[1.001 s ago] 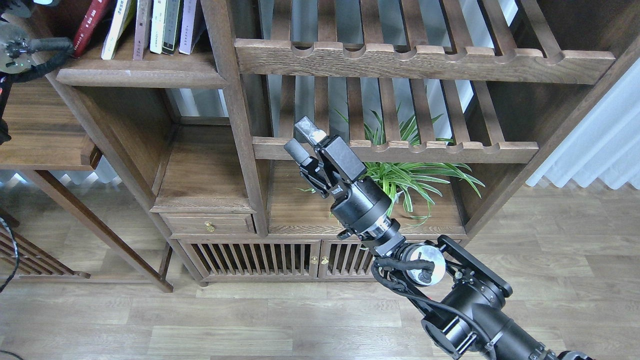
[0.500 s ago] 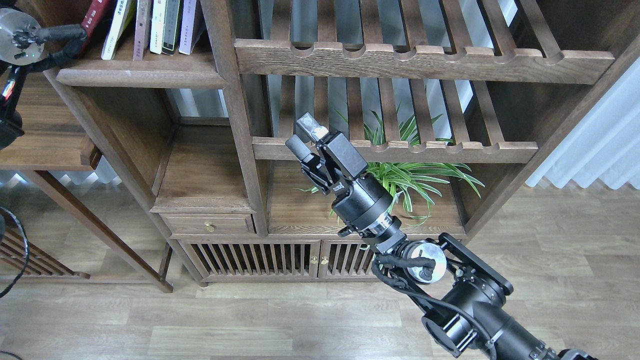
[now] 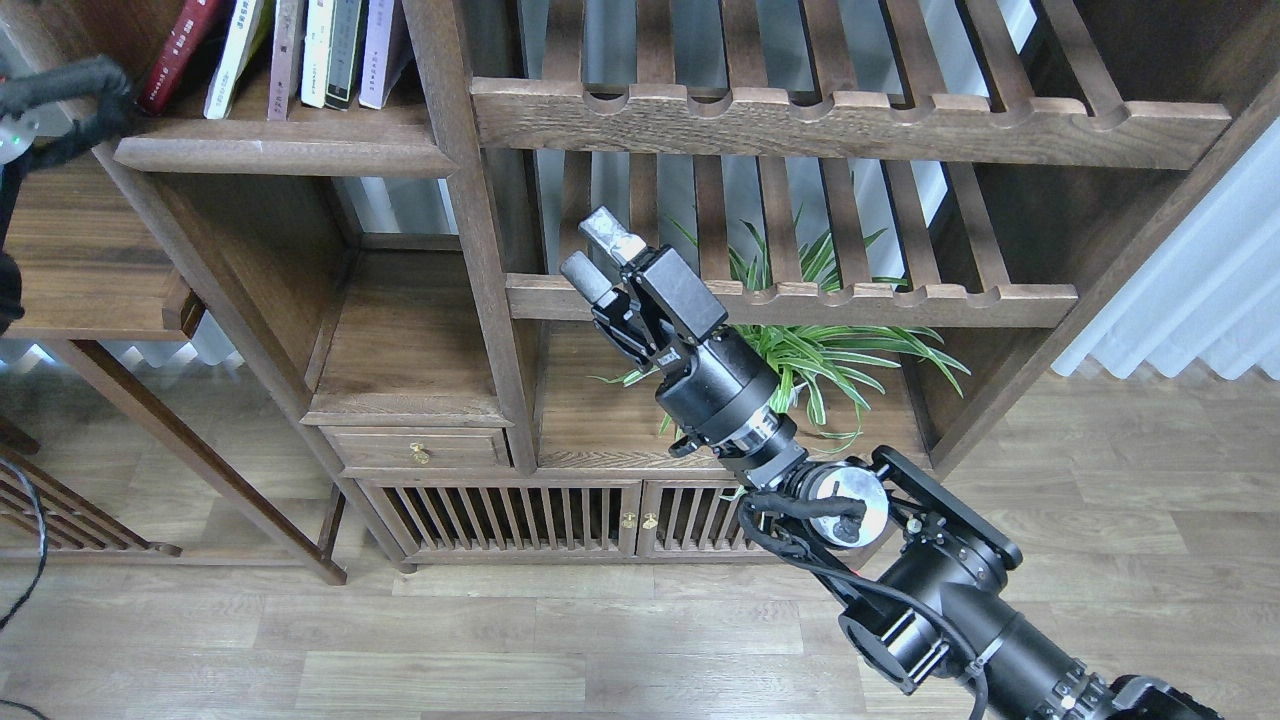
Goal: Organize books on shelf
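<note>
At the shelf's (image 3: pixel 285 150) top-left end the books (image 3: pixel 290 55) stand in a leaning row, near its front edge. My right gripper (image 3: pixel 598 255) hangs mid-bookcase in front of the slatted rack (image 3: pixel 800 300), fingers apart, empty. Left gripper isn't visible, only cabled arm (image 3: pixel 60 95) by the shelf's left end. Risk: that arm clips the maroon book (image 3: pixel 180 55) and topples the row; right fingers could catch a rack rail when swinging left.

No legible text anywhere: print on the spines of the books (image 3: pixel 300 50) on the shelf (image 3: pixel 280 150) too small/blurred to read, no labels or nos. elsewhere.
</note>
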`<state>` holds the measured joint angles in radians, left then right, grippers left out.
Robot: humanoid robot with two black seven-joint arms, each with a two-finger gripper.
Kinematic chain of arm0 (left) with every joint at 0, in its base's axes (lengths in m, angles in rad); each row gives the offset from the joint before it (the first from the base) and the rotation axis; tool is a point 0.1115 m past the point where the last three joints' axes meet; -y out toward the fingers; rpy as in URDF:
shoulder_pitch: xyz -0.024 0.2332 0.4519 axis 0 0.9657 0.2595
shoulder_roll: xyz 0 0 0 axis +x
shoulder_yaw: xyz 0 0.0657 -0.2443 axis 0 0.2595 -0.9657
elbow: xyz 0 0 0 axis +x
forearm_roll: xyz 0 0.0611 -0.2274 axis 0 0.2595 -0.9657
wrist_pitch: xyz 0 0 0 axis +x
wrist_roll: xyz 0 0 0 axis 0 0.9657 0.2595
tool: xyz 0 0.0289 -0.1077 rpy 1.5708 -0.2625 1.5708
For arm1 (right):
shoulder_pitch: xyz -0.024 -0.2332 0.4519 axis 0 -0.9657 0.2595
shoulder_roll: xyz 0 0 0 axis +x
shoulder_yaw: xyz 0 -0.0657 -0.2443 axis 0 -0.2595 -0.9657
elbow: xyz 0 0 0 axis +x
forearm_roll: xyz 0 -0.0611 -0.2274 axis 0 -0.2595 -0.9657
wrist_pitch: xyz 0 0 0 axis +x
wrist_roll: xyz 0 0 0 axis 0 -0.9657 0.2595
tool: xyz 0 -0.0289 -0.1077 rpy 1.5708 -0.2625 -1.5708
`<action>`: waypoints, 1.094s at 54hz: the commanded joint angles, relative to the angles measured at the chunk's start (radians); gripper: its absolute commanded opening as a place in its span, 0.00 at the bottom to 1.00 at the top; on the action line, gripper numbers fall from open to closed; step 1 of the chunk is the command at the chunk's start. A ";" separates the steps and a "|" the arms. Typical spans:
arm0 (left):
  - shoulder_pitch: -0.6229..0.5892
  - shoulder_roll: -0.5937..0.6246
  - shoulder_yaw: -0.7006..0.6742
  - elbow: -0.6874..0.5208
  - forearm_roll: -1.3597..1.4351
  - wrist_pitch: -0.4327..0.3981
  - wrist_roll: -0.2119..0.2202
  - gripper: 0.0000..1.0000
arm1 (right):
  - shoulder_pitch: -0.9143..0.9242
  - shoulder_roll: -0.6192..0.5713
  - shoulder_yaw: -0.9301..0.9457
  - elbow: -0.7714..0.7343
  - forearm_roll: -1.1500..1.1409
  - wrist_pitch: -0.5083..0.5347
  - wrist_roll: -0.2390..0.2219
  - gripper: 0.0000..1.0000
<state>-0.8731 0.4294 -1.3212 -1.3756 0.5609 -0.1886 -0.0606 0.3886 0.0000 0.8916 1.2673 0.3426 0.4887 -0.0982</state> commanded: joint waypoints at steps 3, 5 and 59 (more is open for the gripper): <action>0.020 -0.043 -0.043 -0.007 -0.019 -0.089 0.001 0.57 | 0.003 0.000 0.010 0.001 -0.001 0.000 0.000 0.98; 0.023 -0.058 -0.043 -0.007 -0.038 -0.097 0.001 0.59 | 0.003 0.000 0.012 0.001 -0.001 0.000 0.000 0.98; 0.292 -0.417 0.014 -0.007 -0.160 -0.300 0.143 0.95 | -0.005 0.000 0.067 0.010 0.003 0.000 0.002 0.98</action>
<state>-0.6001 0.0185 -1.3232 -1.3820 0.4000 -0.4887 0.0794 0.3837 0.0000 0.9576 1.2771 0.3451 0.4887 -0.0966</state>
